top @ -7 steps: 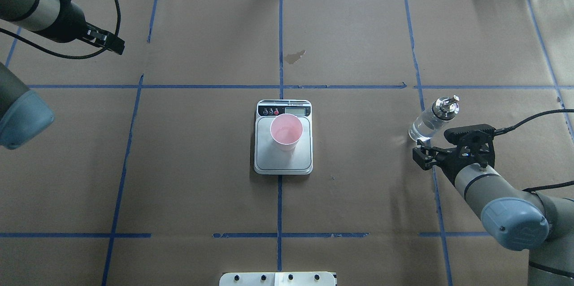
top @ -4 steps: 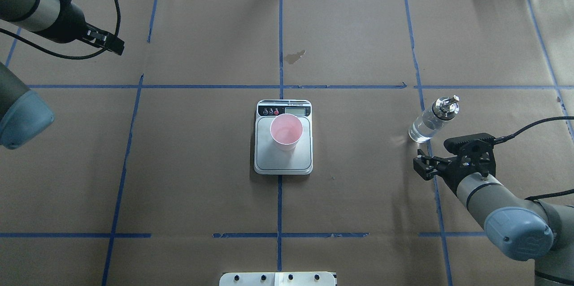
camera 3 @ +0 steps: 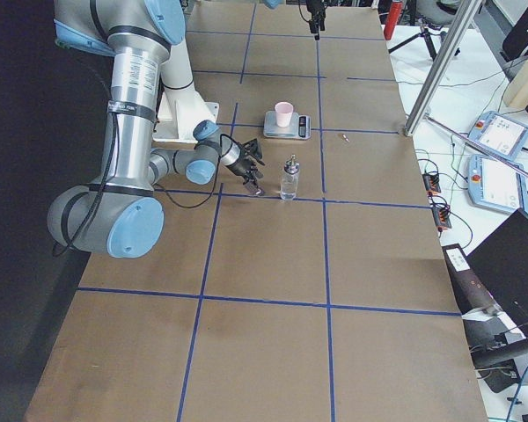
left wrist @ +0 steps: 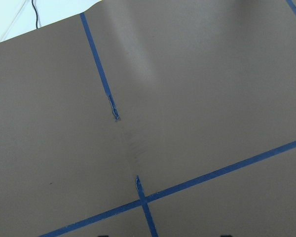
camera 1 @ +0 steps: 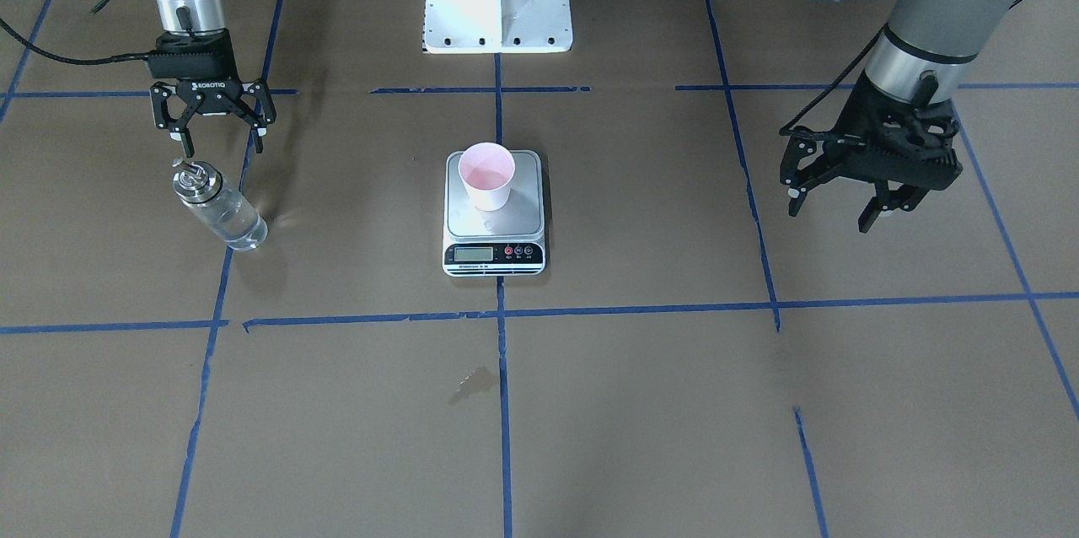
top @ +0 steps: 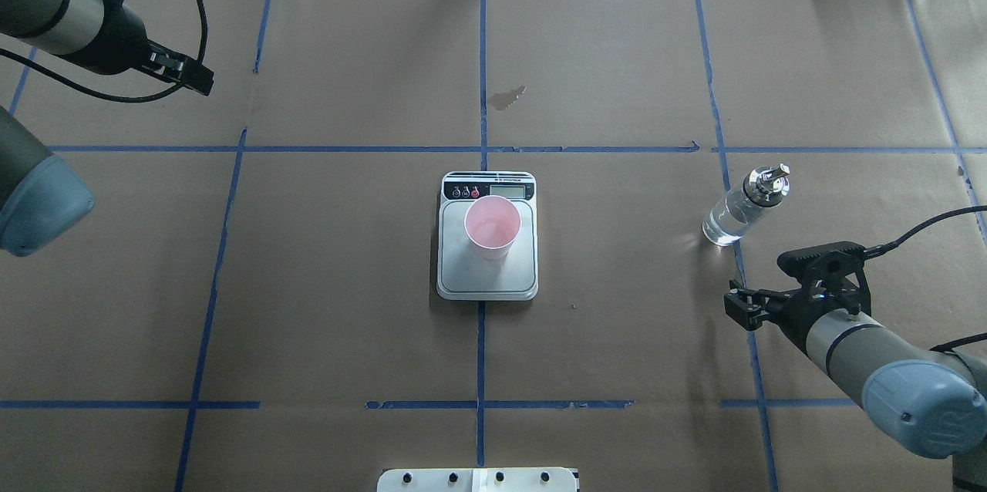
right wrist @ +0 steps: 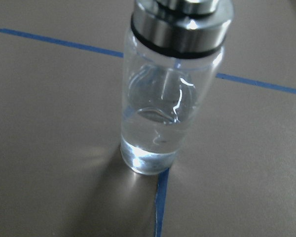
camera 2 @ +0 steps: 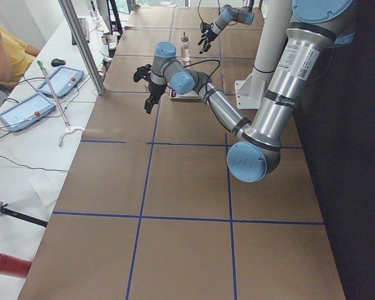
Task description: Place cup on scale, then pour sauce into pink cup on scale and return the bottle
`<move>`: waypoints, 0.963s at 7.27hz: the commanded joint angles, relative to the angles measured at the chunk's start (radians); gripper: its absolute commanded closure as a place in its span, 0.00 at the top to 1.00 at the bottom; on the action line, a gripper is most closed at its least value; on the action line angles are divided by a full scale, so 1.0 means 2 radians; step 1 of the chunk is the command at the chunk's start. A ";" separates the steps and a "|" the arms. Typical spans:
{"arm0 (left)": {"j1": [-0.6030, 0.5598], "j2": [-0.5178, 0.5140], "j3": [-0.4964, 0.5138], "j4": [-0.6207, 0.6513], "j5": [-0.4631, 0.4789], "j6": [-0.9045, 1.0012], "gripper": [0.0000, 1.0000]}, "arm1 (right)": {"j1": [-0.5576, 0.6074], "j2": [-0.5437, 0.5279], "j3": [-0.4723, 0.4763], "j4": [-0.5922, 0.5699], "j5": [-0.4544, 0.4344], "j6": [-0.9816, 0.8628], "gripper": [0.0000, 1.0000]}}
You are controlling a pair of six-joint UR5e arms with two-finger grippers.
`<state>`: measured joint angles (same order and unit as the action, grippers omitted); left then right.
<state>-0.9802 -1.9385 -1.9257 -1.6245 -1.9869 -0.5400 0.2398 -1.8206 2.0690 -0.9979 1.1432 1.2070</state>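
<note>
The pale pink cup (top: 493, 226) stands upright on the steel scale (top: 487, 280) at the table's middle; the front-facing view also shows the cup (camera 1: 486, 175) and the scale (camera 1: 493, 222). The clear glass bottle (top: 742, 208) with its silver collar stands alone on the paper at the right, with clear liquid in its lower part. My right gripper (top: 742, 307) is open, a short way from the bottle on the robot's side, not touching it. The right wrist view shows the bottle (right wrist: 172, 98) close up. My left gripper (camera 1: 830, 217) hangs open and empty over the far left.
The white robot base plate (top: 478, 480) sits at the near edge. A small dark stain (top: 507, 97) marks the paper beyond the scale. A side bench with tablets (camera 2: 25, 109) and a seated person lies past the table's far edge.
My right gripper has drawn back from the bottle toward the robot, widening the gap. The bottle, cup, scale and left arm have not moved.
</note>
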 commanded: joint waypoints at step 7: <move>-0.010 0.038 0.026 -0.003 -0.097 0.054 0.84 | 0.394 -0.034 -0.065 0.003 0.480 -0.281 1.00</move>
<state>-0.9870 -1.8996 -1.8860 -1.6269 -2.0875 -0.5034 0.8292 -1.9003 2.0102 -0.9831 1.9421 0.8254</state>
